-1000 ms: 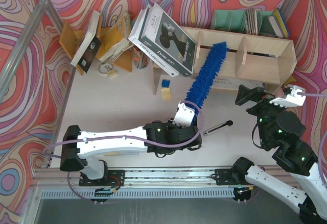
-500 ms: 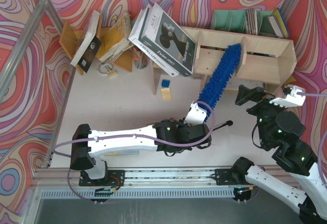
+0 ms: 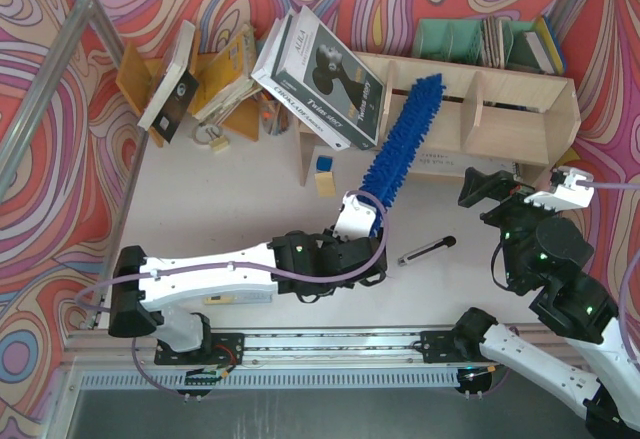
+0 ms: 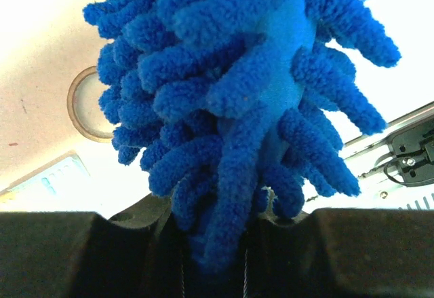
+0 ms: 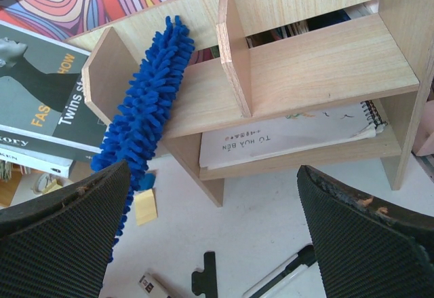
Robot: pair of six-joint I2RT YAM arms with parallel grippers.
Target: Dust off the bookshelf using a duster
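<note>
The left gripper (image 3: 358, 221) sits low and centre in the overhead view, clamped tight on the base of the duster (image 3: 400, 139). The left wrist view shows blue fluff spilling out between the dark jaws, handle buried. Gripping it right at the root looks deliberate, since that leaves the whole fluffy length free to do the sweeping.

From there the duster slants up and to the right, and its tip lies across the upper tier of the bookshelf (image 3: 515, 124). It is in the leftmost compartment, between the end panel and the first divider. The right wrist view confirms it: the blue head rests along that shelf board, angled so its broad side meets the wood.

Over at the lower right, the right gripper (image 3: 525, 191) hangs with jaws spread wide and nothing in them, facing the bookshelf as if parked out of the sweeping path.

A small utility knife (image 3: 427, 251) lies on the tabletop (image 3: 250, 189) between the two arms, untouched. By the look of it the dusting is underway, with the compartments further right yet to be reached.
</note>
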